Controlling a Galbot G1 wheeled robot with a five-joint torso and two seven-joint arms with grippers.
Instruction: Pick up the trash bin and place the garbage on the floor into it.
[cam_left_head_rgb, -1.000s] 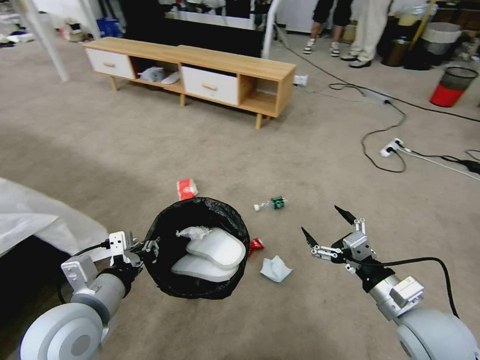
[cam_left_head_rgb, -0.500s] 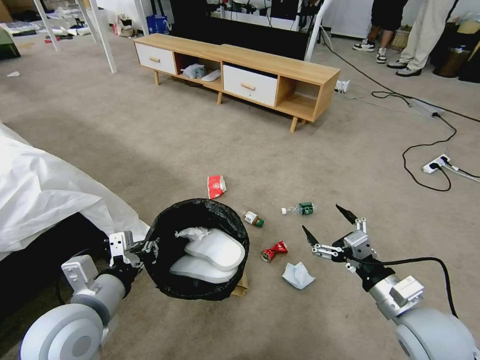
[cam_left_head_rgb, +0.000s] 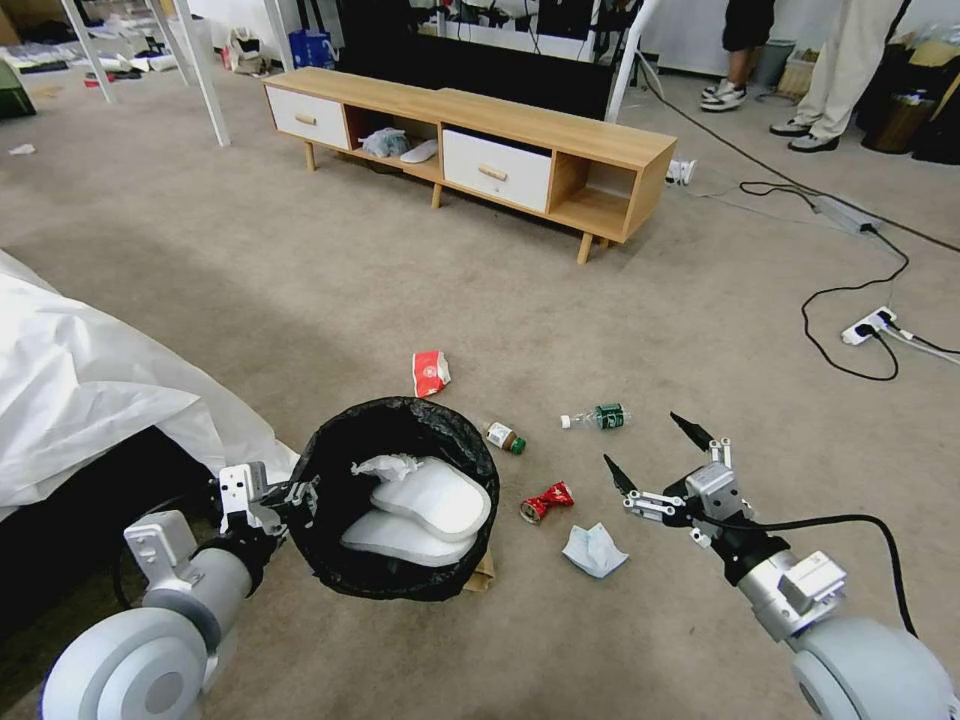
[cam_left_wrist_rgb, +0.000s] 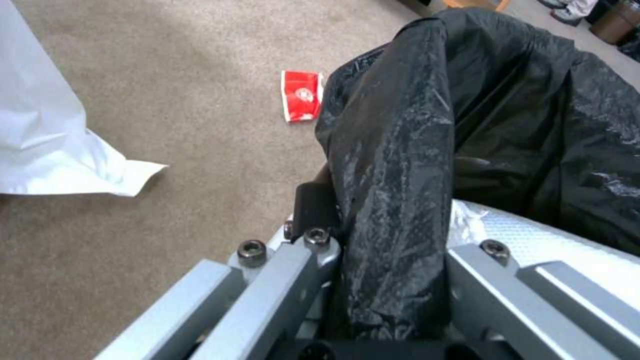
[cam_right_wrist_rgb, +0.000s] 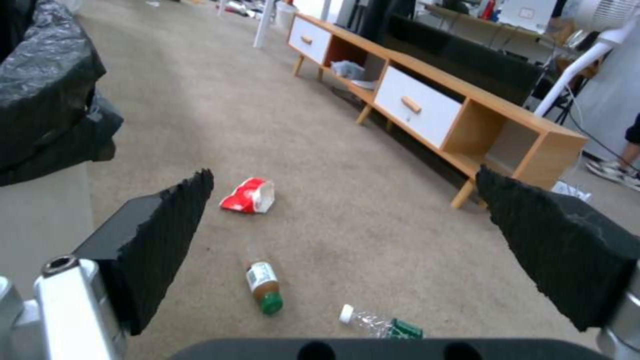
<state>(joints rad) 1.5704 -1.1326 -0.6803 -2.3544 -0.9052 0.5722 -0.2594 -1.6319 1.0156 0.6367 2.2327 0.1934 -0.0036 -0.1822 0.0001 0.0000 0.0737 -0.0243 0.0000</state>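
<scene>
- A white sheet (cam_left_head_rgb: 90, 390) drapes at the far left, over the floor (cam_left_head_rgb: 300, 280).
- The left gripper (cam_left_head_rgb: 285, 497) is pinched on the rim of the trash bin (cam_left_head_rgb: 330, 560), its fingers closed over the folded black bag (cam_left_wrist_rgb: 400, 165); the bin hangs above the carpet, low on the left, mouth up.
- Inside the bin lie two white padded pieces (cam_left_head_rgb: 430, 500) and a crumpled tissue (cam_left_head_rgb: 385, 465).
- A brown paper bag (cam_left_head_rgb: 484, 576) pokes out on the floor from under the bin's right edge.
- Beyond the bin lies a red-white packet (cam_left_head_rgb: 431, 372).
- Just right of the bin's rim lies a small brown bottle (cam_left_head_rgb: 503, 437) with a green cap.
- A crushed red can (cam_left_head_rgb: 546, 502) lies nearer, with a crumpled pale tissue (cam_left_head_rgb: 594, 550) beside it.
- A clear bottle (cam_left_head_rgb: 597, 417) with a green label lies farther back.
- The right gripper (cam_left_head_rgb: 646, 452) hovers above the carpet, right of the can and tissue, its fingers (cam_right_wrist_rgb: 160, 235) spread wide and holding nothing.
</scene>
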